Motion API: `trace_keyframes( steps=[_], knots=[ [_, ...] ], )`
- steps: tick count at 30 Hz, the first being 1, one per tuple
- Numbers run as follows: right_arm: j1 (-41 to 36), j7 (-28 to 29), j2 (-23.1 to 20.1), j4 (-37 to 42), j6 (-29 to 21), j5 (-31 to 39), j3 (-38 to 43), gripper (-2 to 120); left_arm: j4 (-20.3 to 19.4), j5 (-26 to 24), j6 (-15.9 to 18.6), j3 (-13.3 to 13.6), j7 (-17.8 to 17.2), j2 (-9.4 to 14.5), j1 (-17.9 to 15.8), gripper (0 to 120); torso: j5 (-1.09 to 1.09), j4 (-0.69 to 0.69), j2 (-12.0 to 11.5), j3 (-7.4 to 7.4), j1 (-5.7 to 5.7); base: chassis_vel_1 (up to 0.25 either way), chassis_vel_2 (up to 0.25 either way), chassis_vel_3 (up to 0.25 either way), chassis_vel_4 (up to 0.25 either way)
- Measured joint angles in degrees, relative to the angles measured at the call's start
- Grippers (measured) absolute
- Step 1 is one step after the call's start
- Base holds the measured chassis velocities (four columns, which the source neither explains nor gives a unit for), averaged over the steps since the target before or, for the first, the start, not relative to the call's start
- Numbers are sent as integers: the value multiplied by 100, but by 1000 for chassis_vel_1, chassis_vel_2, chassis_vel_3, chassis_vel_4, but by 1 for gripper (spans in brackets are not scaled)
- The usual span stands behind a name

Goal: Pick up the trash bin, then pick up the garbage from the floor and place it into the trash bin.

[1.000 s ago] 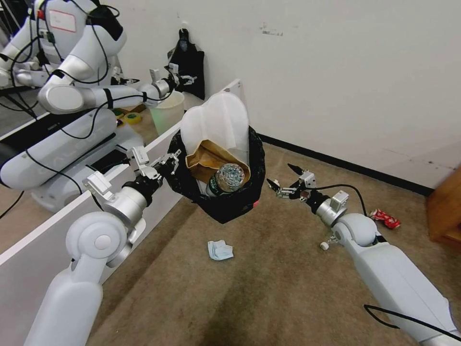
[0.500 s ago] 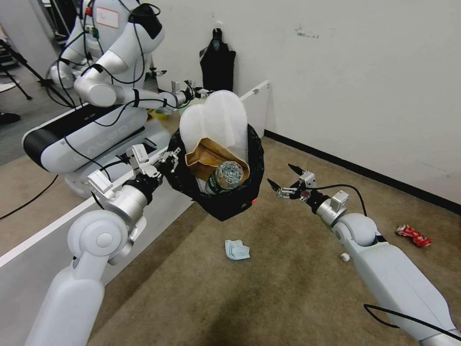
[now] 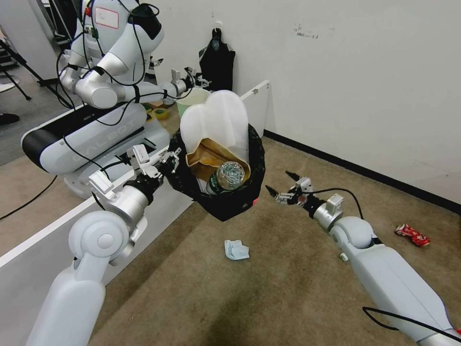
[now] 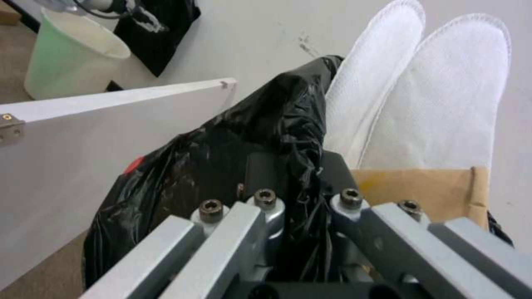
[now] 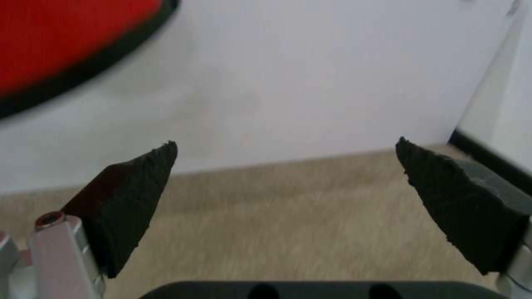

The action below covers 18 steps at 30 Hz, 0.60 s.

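Trash bin (image 3: 225, 192), small, round and wrapped in a crinkly black plastic bag so that only slivers of red show, hangs above the beige-brown carpet floor (image 3: 269, 288), its rim clamped by the left end effector (image 3: 169, 161). Flat white slippers (image 3: 216, 120), a brown paper bag (image 3: 204, 158) and a clear bottle (image 3: 225, 177) stick out of it, their lower parts hidden. Nearer, a pale blue mask (image 3: 236, 250) lies on the carpet; the right end effector (image 3: 281, 185) hovers beside the bin, fingers spread and empty, and farther off lies a crushed red can (image 3: 411, 235).
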Motion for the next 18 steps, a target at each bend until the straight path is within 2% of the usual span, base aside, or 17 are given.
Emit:
trace_keyframes(
  steps=[18],
  knots=[
    [90,15,211,-566,7,-341,-826,100,-114,-9,48,-1,-5,9,23,4,0,0,0,0,0,0,0,0,0]
  ],
)
